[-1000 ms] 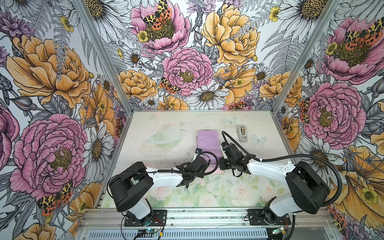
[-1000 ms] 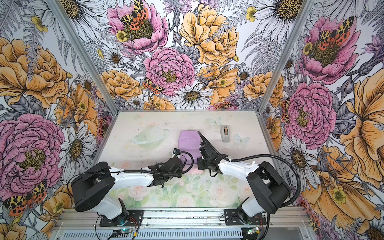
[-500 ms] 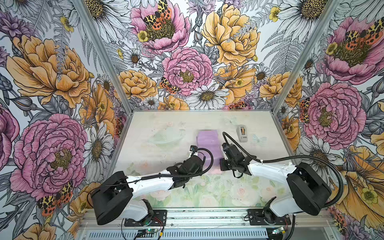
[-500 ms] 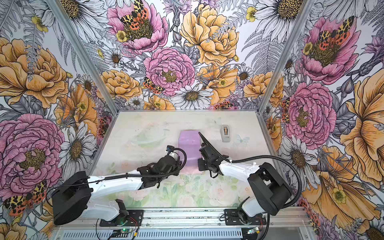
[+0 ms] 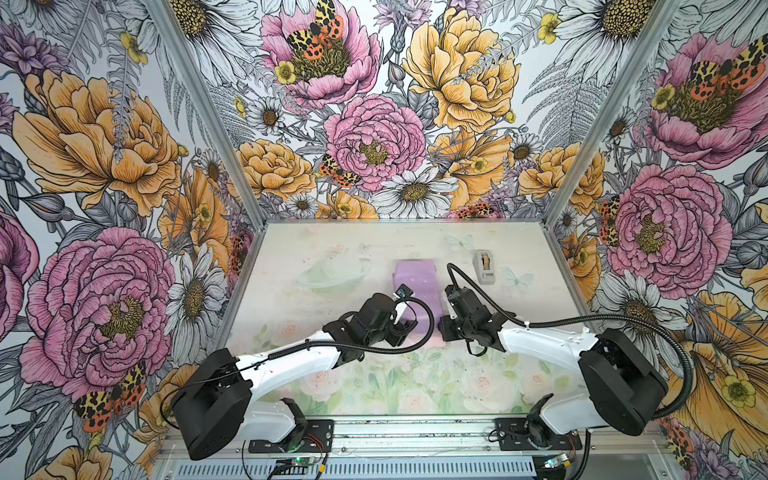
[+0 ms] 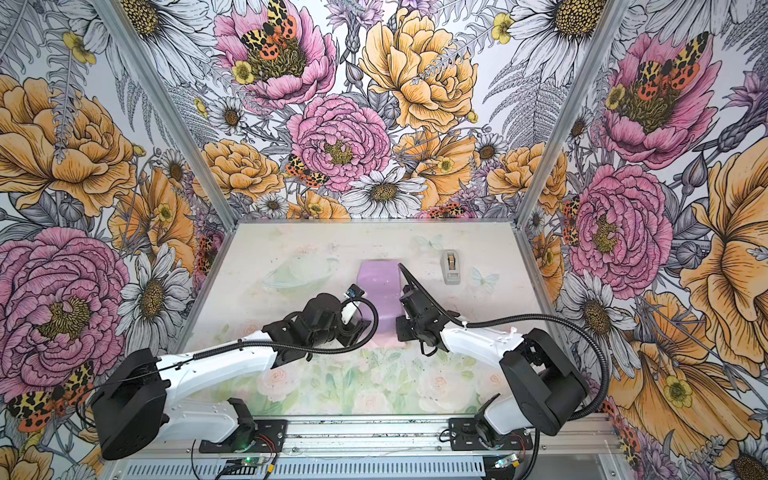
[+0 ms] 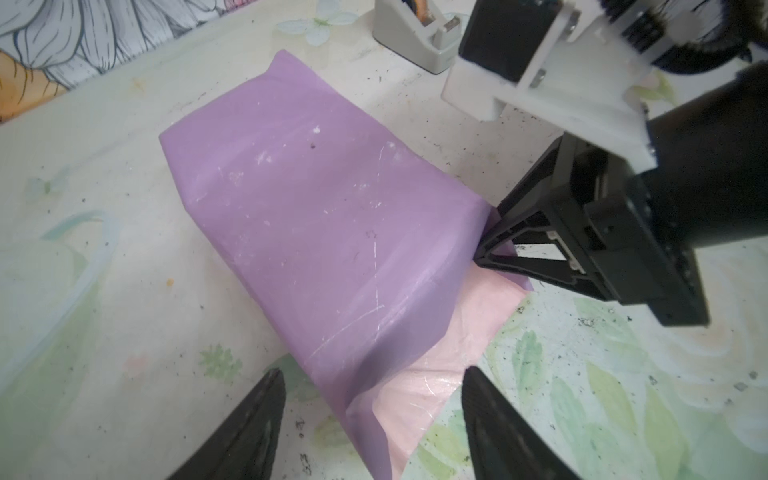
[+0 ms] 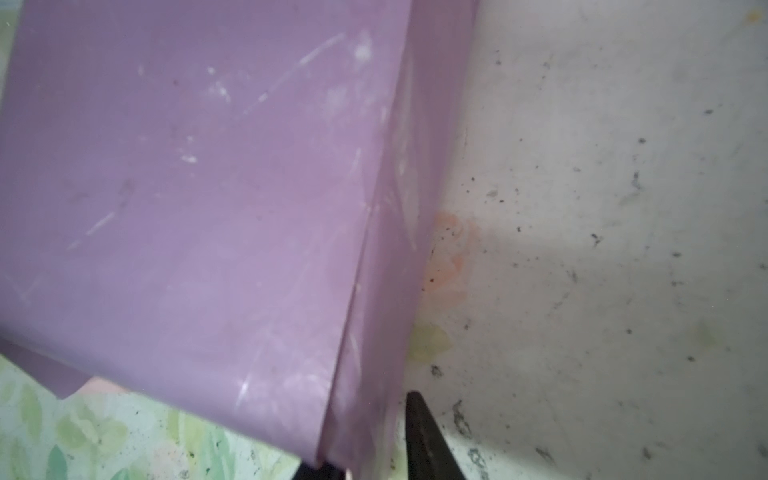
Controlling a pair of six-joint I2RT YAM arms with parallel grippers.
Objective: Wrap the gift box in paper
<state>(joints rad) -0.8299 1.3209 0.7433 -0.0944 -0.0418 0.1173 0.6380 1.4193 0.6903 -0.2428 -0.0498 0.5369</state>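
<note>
**The paper is folded over the box, and both claws wait at its near end.**

The paper (image 7: 316, 199) lies on the table (image 5: 332, 249) with its lilac side up, like a long bump. No blue shows, so I think the gift box is hidden under it. A flat pink flap (image 7: 469, 332) sticks out at the near end, so that end looks not closed yet. The left claw (image 7: 372, 374) is wide, with one finger on each side of that end, and it holds nothing. The right claw (image 7: 488, 237) is at the paper's side edge, close by. Its gap is narrow and the paper's edge goes in between, but I cannot tell if it pinches. I think it is there to keep the fold down. The tape dispenser (image 5: 484, 266) stands apart, past the paper, maybe for sticking the flap.
</note>
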